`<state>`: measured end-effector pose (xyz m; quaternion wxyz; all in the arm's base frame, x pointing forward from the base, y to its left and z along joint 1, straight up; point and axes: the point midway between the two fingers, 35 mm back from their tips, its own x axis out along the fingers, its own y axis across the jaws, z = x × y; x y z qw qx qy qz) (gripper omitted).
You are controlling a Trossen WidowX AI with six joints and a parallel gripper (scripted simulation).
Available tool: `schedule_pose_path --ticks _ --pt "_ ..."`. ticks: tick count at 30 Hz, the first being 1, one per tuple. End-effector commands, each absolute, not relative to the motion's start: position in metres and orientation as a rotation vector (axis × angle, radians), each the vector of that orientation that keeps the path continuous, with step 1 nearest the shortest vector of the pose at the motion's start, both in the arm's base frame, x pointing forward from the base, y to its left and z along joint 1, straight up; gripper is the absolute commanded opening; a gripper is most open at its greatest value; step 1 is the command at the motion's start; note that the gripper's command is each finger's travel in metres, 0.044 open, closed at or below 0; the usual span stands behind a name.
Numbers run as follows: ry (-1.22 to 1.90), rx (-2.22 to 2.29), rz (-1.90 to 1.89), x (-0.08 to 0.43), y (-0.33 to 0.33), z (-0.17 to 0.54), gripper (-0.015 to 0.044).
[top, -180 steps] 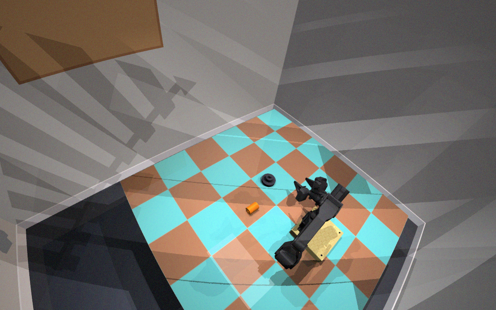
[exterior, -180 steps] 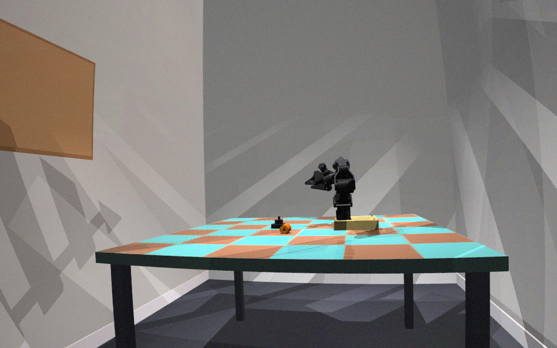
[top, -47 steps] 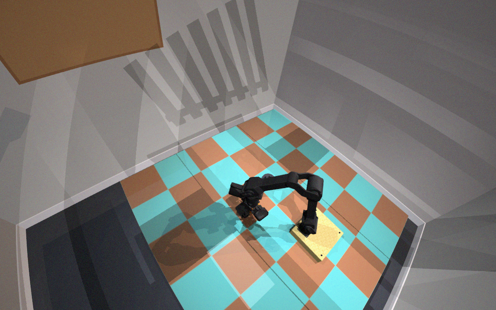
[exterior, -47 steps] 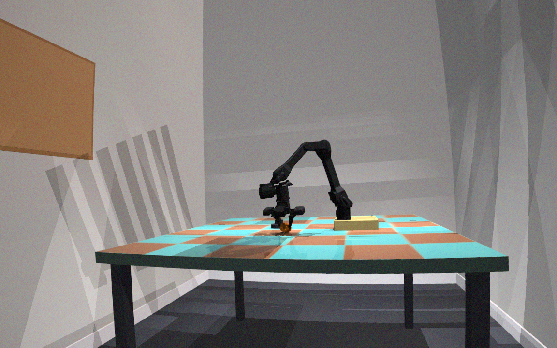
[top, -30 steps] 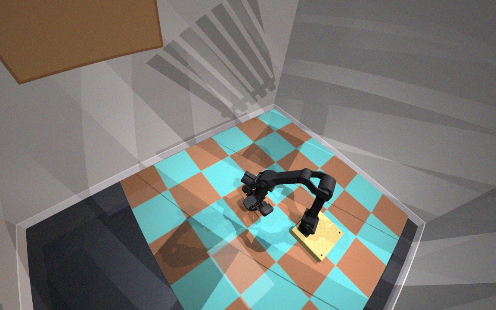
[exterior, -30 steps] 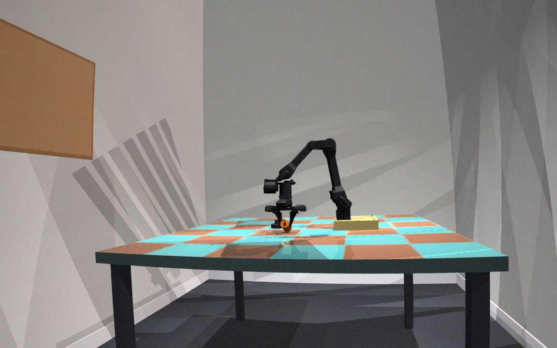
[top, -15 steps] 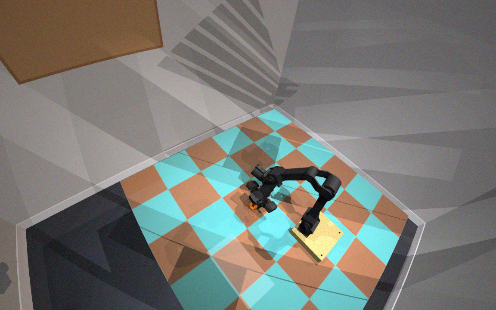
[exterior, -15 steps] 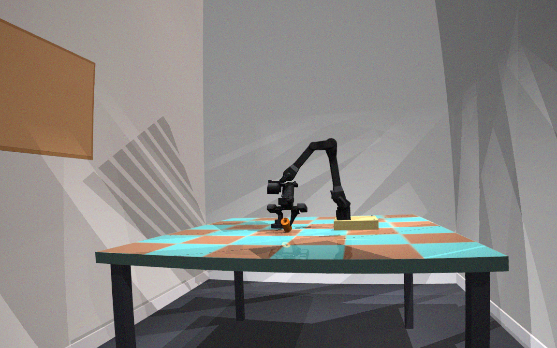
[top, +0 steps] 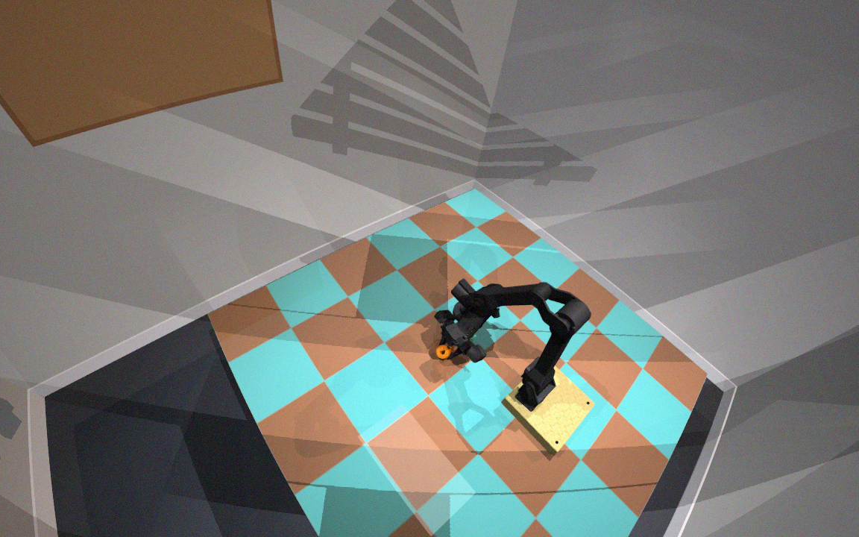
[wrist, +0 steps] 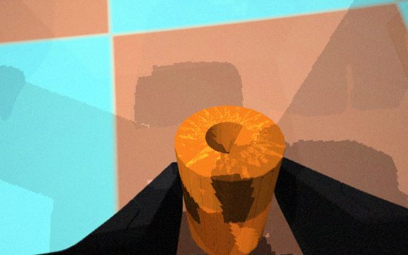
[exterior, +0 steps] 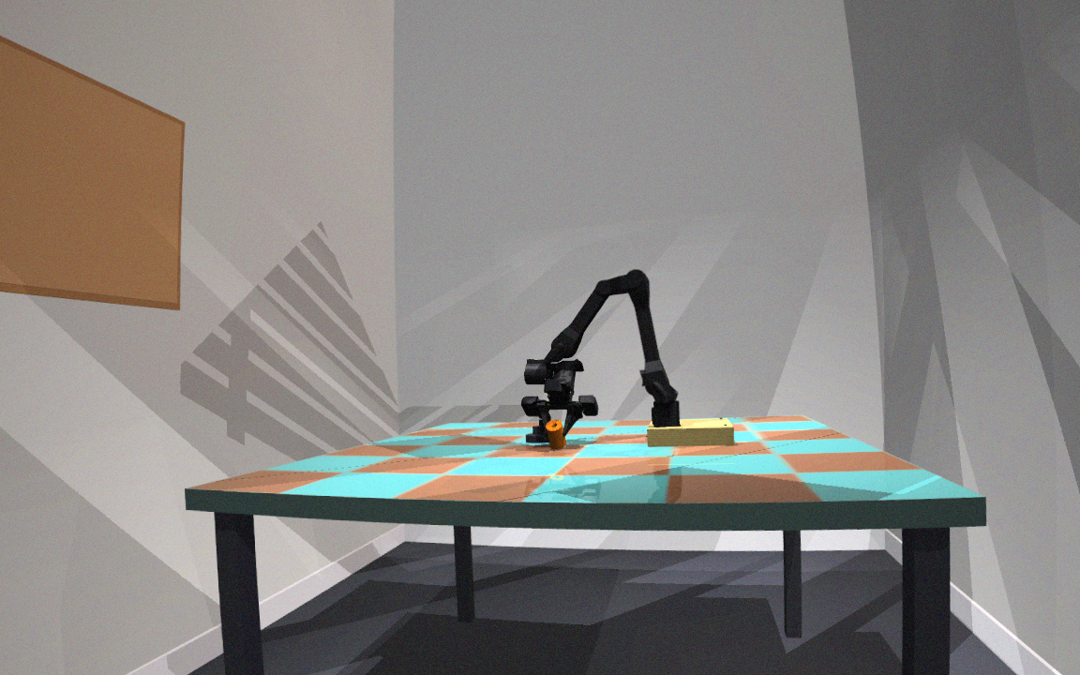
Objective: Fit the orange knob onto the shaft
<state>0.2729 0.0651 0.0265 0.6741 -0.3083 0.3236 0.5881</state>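
The orange knob [top: 443,357] [exterior: 556,435] [wrist: 204,188] is a short cylinder held between the two black fingers of my gripper [top: 447,347] [exterior: 557,427] [wrist: 224,166]. My gripper is shut on it. The knob is tilted, its holed end facing up and away from the arm. In the wrist view the dark of the hole has a straight edge on its right; I cannot tell whether this is the flat side or light. The knob is low over the table; contact is unclear. The dark round pedestal [exterior: 536,437] stands behind and left of the knob; its shaft is not distinguishable. The arm mostly hides it in the top view.
The arm's yellow base block [top: 563,417] [exterior: 691,434] sits to the right of the gripper. The checkered table [top: 312,441] [exterior: 459,488] carries everything. Shadows of the arm fall around the knob.
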Motion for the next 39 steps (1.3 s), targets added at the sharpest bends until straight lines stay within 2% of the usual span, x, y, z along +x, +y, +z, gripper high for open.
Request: schedule_pose_path --ticks 1,18,21,39 --pt "0.676 -0.638 1.347 0.271 0.062 0.023 0.0179" --pt "0.509 -0.489 1.391 0.269 0.047 0.018 0.0179" --pt "0.508 -0.487 1.388 0.269 0.048 0.019 0.0258" --pt "0.508 -0.487 1.388 0.269 0.048 0.019 0.026"
